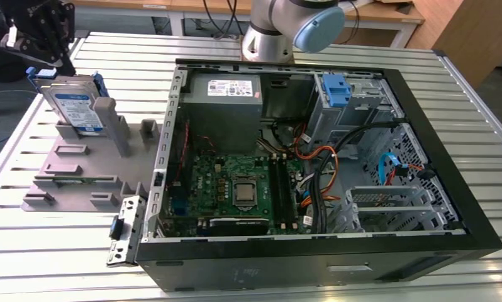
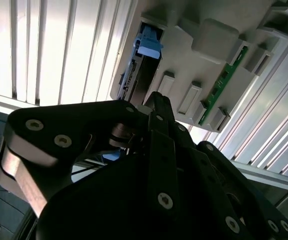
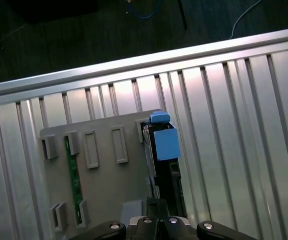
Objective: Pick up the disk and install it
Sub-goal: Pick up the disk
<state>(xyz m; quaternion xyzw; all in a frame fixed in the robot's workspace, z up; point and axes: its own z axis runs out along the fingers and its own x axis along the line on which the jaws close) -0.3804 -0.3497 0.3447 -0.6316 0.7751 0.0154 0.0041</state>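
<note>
At the far left of the exterior view, my gripper (image 1: 50,60) hangs over the metal slat table (image 1: 50,251), just above the disk (image 1: 73,108). My jaws are shut, and they have hold of nothing. The disk stands upright on its edge in a slot of a grey holder plate (image 1: 75,157), outside the computer case (image 1: 318,248). Its blue and white label faces the exterior view's left and front, and blue plastic shows at its upper end. In both wrist views I see the disk (image 3: 165,145) edge-on, directly under my black body, with the blue plastic on the end that points at me. The holder plate (image 3: 103,180) has several small upright posts, and a narrow green circuit strip (image 3: 73,175) stands in another slot, well apart from the disk.

To the right of the plate, the computer case lies on its side with its cover off. Inside it, a big grey box with a white sticker (image 1: 224,94) sits in the far left corner, and a green main board (image 1: 234,182) is nearer to the front. Behind the case stands the base of my arm (image 1: 280,31). Further right, a blue plastic bracket (image 1: 336,88) stands in the metal bay at the far side. Orange, black and blue cables (image 1: 323,182) run between the board and the bay.
</note>
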